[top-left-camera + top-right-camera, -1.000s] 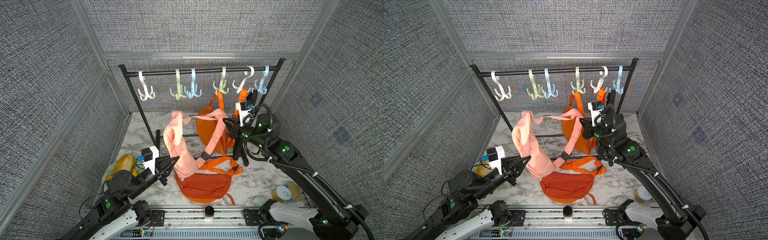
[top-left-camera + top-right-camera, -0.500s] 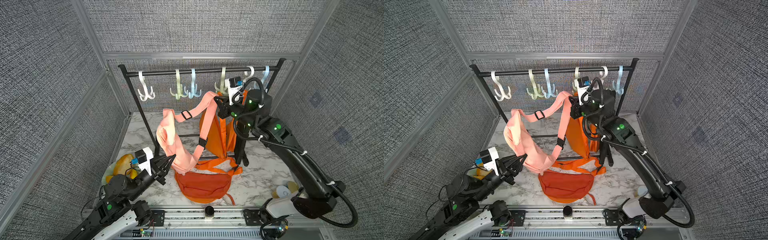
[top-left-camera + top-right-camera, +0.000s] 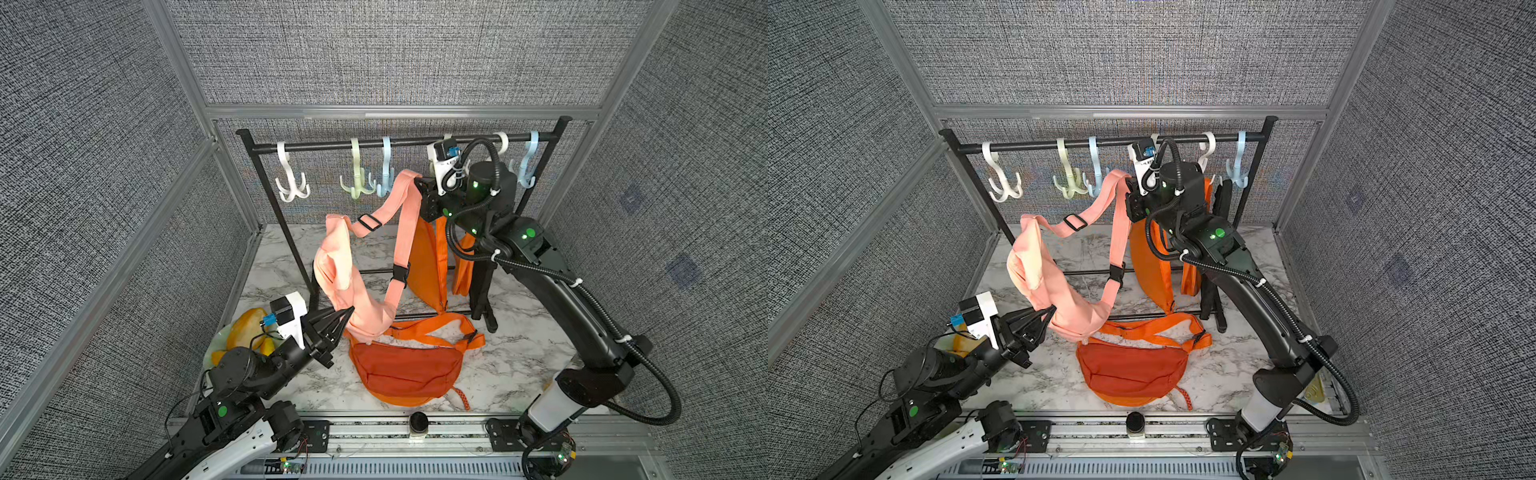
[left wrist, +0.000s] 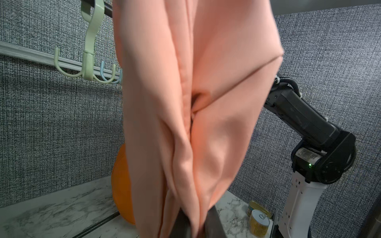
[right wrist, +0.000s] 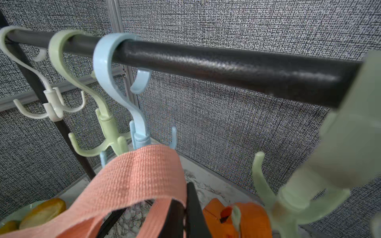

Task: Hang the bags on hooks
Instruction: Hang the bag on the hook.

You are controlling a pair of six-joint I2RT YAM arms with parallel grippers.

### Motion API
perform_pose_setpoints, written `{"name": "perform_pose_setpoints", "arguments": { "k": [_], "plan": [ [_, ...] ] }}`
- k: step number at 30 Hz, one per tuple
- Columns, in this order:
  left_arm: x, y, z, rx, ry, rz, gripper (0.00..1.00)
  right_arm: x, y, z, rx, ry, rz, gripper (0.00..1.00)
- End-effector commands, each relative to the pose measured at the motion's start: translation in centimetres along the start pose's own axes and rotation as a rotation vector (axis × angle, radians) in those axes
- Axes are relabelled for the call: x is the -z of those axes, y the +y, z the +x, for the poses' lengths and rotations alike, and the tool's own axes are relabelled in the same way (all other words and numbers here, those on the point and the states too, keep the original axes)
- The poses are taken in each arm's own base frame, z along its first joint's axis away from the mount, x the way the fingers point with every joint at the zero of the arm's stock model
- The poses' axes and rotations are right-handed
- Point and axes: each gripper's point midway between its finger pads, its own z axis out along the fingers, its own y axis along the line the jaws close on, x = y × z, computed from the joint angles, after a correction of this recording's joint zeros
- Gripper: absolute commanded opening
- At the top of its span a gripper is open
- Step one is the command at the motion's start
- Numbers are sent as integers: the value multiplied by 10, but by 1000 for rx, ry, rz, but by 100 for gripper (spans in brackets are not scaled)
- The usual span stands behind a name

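Note:
A peach-pink bag [image 3: 345,274] [image 3: 1042,274] hangs stretched between both grippers. My left gripper [image 3: 348,311] [image 3: 1050,309] [image 4: 193,222] is shut on the bag's lower fabric [image 4: 185,103], low at the front left. My right gripper [image 3: 419,183] [image 3: 1128,180] [image 5: 185,206] is shut on the bag's strap [image 3: 399,195] [image 5: 134,175], held high just below the black rail [image 3: 399,141] [image 5: 206,63]. The strap's fold sits in front of a light blue hook [image 5: 140,131] [image 3: 384,174]. A pale green hook [image 5: 288,195] hangs close beside the right gripper.
White [image 3: 291,183] and green [image 3: 357,178] hooks hang further left on the rail. An orange bag [image 3: 428,257] hangs on the rack behind the right arm. An orange waist bag [image 3: 407,370] lies on the marble table. A plate of fruit [image 3: 245,332] is front left; cans [image 4: 258,220] stand front right.
My right gripper has risen with the strap from mid height to just below the rail, pulling the pink bag up and taut. The left gripper kept its grip and shifted slightly.

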Motion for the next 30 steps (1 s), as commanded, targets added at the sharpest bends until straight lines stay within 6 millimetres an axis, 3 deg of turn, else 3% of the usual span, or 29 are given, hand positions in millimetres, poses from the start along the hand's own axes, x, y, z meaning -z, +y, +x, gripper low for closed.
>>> {"name": "perform_pose_setpoints", "arguments": {
  "k": [1, 14, 19, 30],
  "plan": [
    [1, -7, -14, 9, -51, 32, 0, -3, -3, -8, 35, -26, 26, 0],
    [-3, -5, -4, 40, -33, 33, 0, -31, 3, 6, 150, 28, 56, 3],
    [-4, -4, 4, 65, -26, 38, 0, -37, 8, 15, 209, 53, 66, 9],
    [-7, 0, 28, 136, -14, 46, 0, -36, 13, 42, 250, 107, 45, 10]
  ]
}}
